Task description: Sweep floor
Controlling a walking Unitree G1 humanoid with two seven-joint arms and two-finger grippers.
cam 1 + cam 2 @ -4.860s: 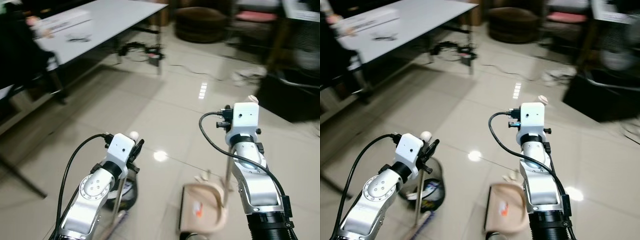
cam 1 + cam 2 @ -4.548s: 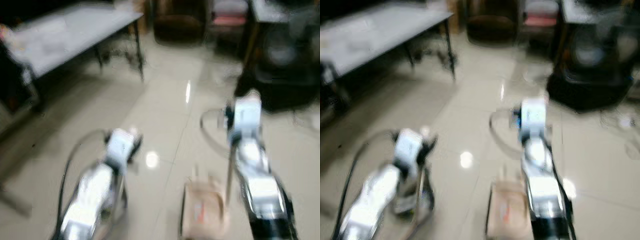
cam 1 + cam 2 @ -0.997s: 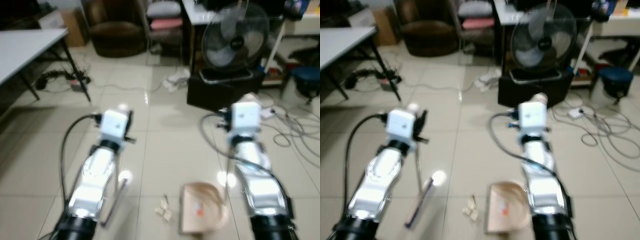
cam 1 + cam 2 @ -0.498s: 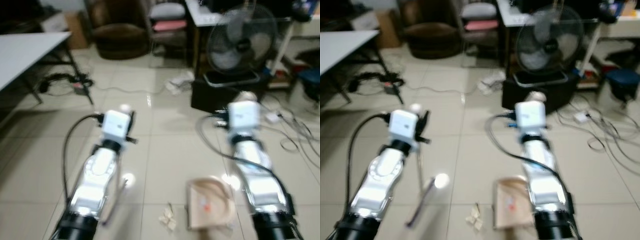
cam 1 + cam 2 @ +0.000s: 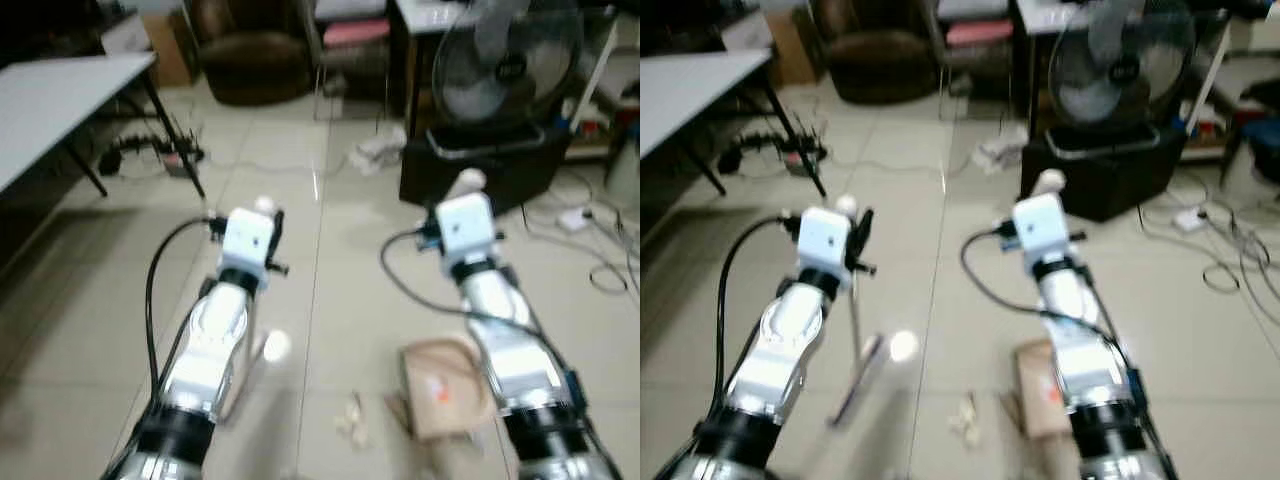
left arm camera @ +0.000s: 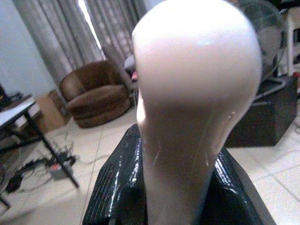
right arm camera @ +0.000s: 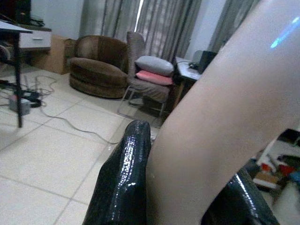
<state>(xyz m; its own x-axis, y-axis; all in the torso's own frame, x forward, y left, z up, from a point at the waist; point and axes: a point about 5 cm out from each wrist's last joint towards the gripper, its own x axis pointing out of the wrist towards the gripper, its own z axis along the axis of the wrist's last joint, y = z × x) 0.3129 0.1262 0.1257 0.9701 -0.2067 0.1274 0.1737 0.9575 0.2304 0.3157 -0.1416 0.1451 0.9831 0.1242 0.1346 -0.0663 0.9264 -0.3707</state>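
Note:
My left gripper [image 5: 262, 222] is shut on the cream knob-topped handle [image 6: 197, 93] of a broom, black fingers [image 6: 117, 187] on both sides of it. The broom's thin stick [image 5: 854, 300] runs down to its head [image 5: 858, 380] on the tiles. My right gripper [image 5: 466, 196] is shut on the cream handle [image 7: 220, 117] of a tan dustpan [image 5: 445, 385], which sits low by the floor under my right arm. Crumpled pale scraps [image 5: 352, 418] lie on the tiles between broom head and dustpan.
A standing fan [image 5: 505, 65] on a black box [image 5: 480, 165] stands ahead on the right, with cables [image 5: 590, 270] on the floor beside it. A grey table [image 5: 50, 100] is on the left, a brown armchair [image 5: 250, 60] at the back. Open tiles lie straight ahead.
The camera has turned from the table towards the fan, and the scraps are still in view. Both arms keep their hold, and the left one has risen a little.

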